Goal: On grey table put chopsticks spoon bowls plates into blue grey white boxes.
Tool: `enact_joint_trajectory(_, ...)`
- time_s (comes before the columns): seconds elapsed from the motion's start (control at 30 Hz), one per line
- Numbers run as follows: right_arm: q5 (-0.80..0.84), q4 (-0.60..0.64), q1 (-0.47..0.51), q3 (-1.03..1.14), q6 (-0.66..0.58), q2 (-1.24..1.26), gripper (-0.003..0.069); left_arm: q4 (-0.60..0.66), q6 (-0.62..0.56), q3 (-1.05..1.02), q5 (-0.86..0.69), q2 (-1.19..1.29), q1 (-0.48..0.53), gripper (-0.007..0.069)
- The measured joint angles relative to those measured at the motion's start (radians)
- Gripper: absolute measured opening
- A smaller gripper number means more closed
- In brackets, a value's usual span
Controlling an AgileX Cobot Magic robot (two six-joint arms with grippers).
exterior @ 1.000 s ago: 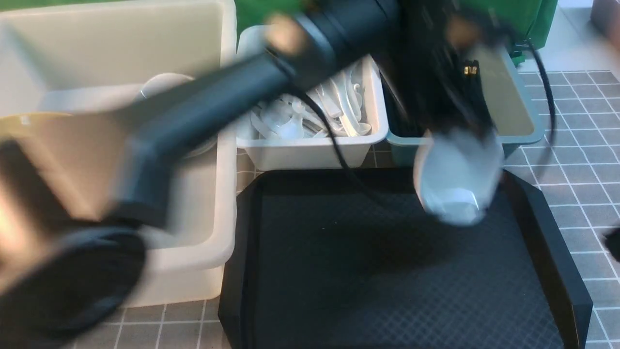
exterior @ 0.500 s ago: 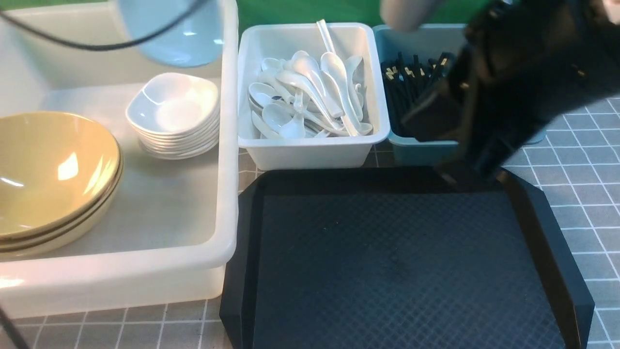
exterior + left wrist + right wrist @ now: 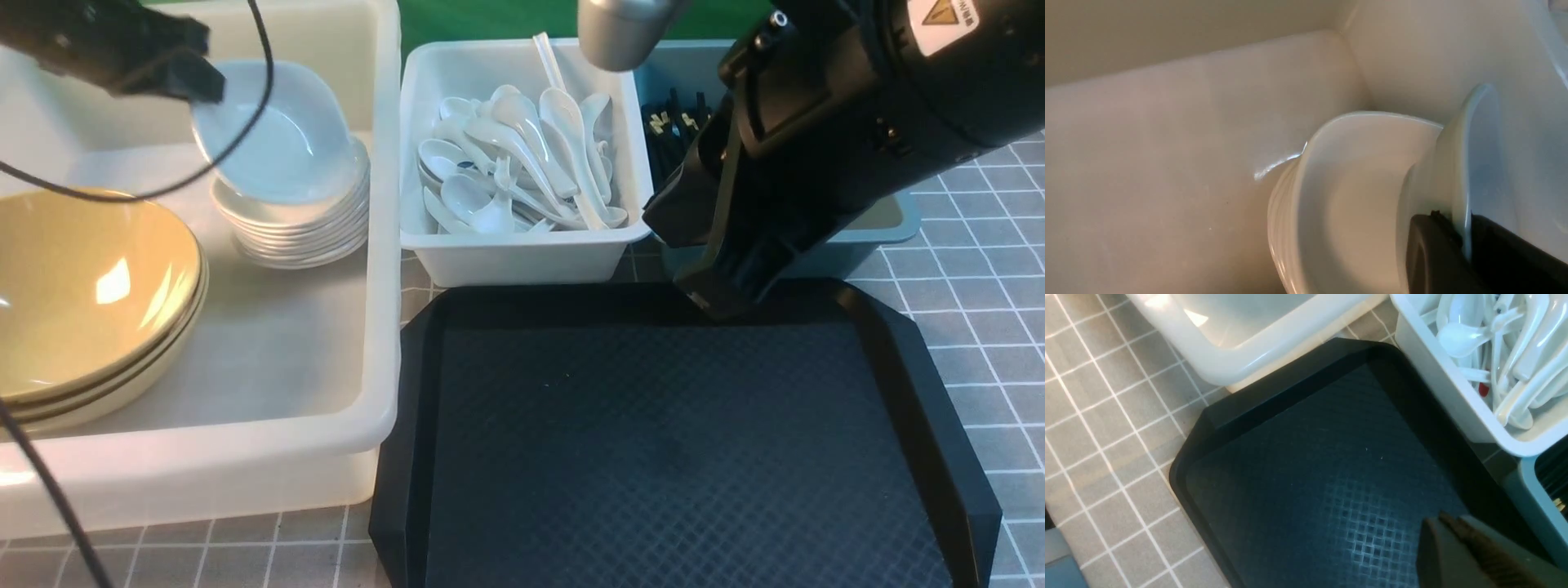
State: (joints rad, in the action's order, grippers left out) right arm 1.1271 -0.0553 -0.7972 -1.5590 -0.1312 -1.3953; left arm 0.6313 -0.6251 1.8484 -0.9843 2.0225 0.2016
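Plates: small glossy white rounded-square plates (image 3: 302, 229), stacked in the large translucent white plastic tub (image 3: 384, 245) that stands just left of the black octagonal textured tray (image 3: 653, 457).
Held plate (image 3: 273, 135): one more white dish of the same kind, tilted on edge over that stack. Its lower edge is at the stack's top; contact cannot be confirmed.
Bowls: wide glossy olive-tan bowls (image 3: 82, 302), nested in the same tub on the side away from the tray.
Spoons: glossy white soup spoons (image 3: 522, 163), heaped in the small white rectangular box (image 3: 522, 257) just behind the tray's far edge.
Chopsticks: thin black chopsticks (image 3: 673, 122) in the small blue-grey box (image 3: 894, 220) behind the tray's far right corner, largely hidden by the right arm.
Table: grey gridded table (image 3: 980, 269) under tray and boxes.
Change: a second ago the held plate hung over the tray's far right part. Half a second ago it was above the tub's far end. It now sits lower, at the stack.
Left gripper (image 3: 192, 82): clamped on the held plate's rim, one finger on each face.
Right gripper (image 3: 718, 298): fingers closed together, holding nothing, over the tray's far edge.
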Motion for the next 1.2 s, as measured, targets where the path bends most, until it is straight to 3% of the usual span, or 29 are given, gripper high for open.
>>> enact_joint_trajectory(0.2, 0.003, 0.001, 0.0, 0.0, 0.003, 0.0, 0.0062, -0.023, -0.086, 0.0, 0.049, 0.053, -0.001, 0.0074)
enact_joint_trajectory(0.37, 0.004, 0.001, 0.0, 0.0, 0.003, 0.0, 0.0062, -0.035, -0.184, 0.004, 0.072, 0.055, -0.001, 0.0335)
enact_joint_trajectory(0.43, 0.004, 0.001, 0.0, 0.0, 0.003, 0.0, 0.0062, -0.037, -0.191, 0.013, 0.072, 0.055, -0.001, 0.04)
enact_joint_trajectory(0.47, 0.01, 0.001, 0.0, 0.0, 0.003, 0.0, 0.0062, -0.041, -0.193, 0.038, 0.062, 0.055, -0.001, 0.0479)
enact_joint_trajectory(0.6, 0.017, 0.001, 0.0, 0.0, 0.003, 0.0, 0.0062, -0.072, -0.143, 0.112, -0.01, 0.027, -0.002, 0.0559)
enact_joint_trajectory(0.67, 0.018, 0.001, 0.0, 0.0, 0.004, 0.0, 0.0062, -0.1, -0.086, 0.148, -0.06, -0.008, -0.006, 0.054)
enact_joint_trajectory(0.7, 0.018, 0.0, 0.0, 0.0, 0.004, 0.0, 0.0062, -0.14, -0.031, 0.182, -0.113, -0.052, -0.018, 0.049)
enact_joint_trajectory(0.93, 0.001, -0.007, -0.001, 0.0, 0.003, 0.0, 0.0071, -0.338, 0.141, 0.19, -0.259, -0.353, -0.179, 0.0047)
enact_joint_trajectory(1.03, -0.002, -0.007, -0.001, 0.016, 0.003, 0.009, 0.0078, -0.419, 0.228, 0.075, -0.271, -0.513, -0.274, 0.0)
enact_joint_trajectory(1.2, -0.059, -0.008, -0.001, 0.13, 0.003, 0.083, 0.0078, -0.51, 0.333, -0.197, -0.239, -0.756, -0.351, -0.001)
